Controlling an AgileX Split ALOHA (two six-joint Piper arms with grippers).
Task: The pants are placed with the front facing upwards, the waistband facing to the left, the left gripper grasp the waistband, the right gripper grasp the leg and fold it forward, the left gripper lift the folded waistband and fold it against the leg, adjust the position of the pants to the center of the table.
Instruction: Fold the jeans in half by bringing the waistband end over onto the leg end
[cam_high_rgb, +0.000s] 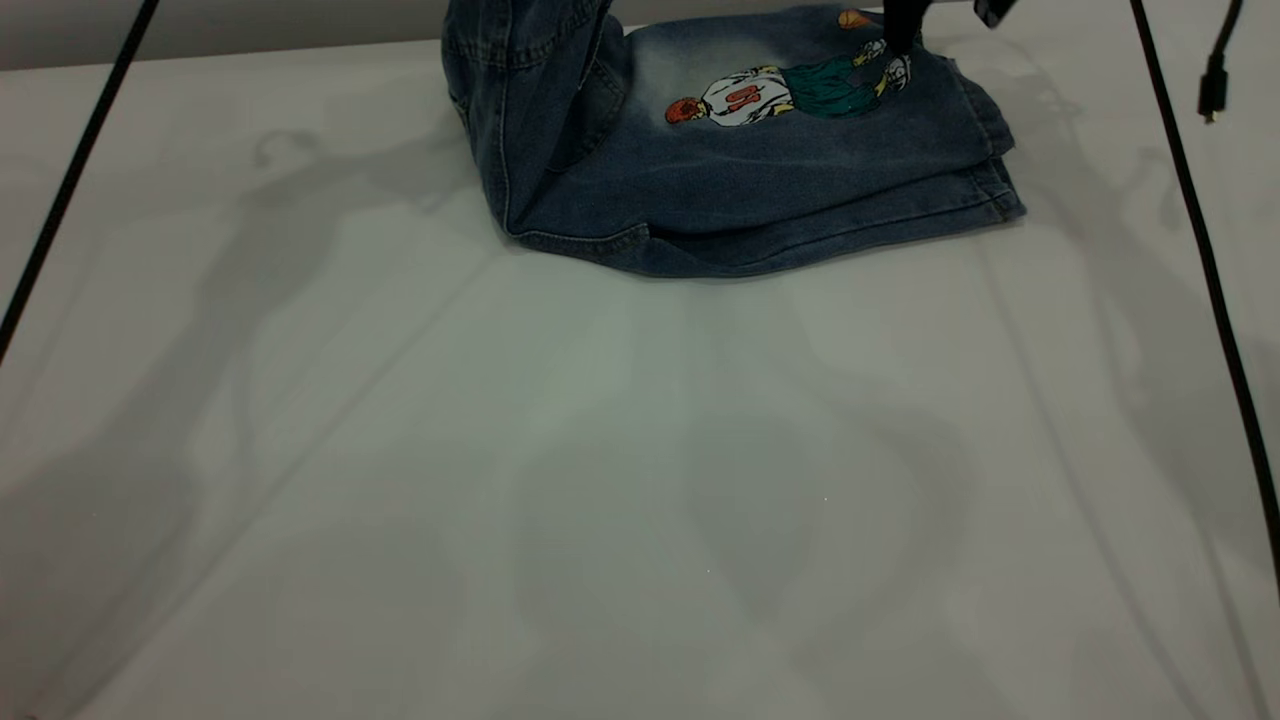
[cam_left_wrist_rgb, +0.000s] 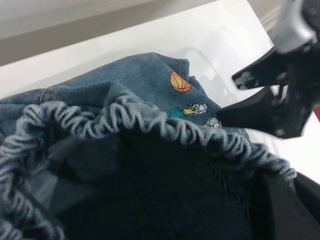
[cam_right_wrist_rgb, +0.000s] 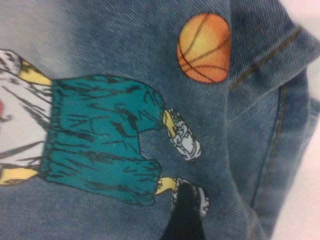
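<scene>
pants (cam_high_rgb: 740, 190) lengthwise left–right; waistband (cam_left_wrist_rgb: 150, 120) raised

Blue denim pants (cam_high_rgb: 720, 190) — orange basketball, teal-shorts cartoon print, white table (cam_high_rgb: 600, 480), black end effector (cam_left_wrist_rgb: 265, 107)

Folded blue denim pants (cam_high_rgb: 760, 190) at the table's (cam_high_rgb: 600, 500) far edge, waistband (cam_left_wrist_rgb: 150, 117) raised, cartoon-printed leg (cam_high_rgb: 800, 100) flat

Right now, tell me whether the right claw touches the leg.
Not touching. In the right wrist view a black fingertip hovers over the leg at the printed figure's shoe; the exterior view agrees.
</scene>
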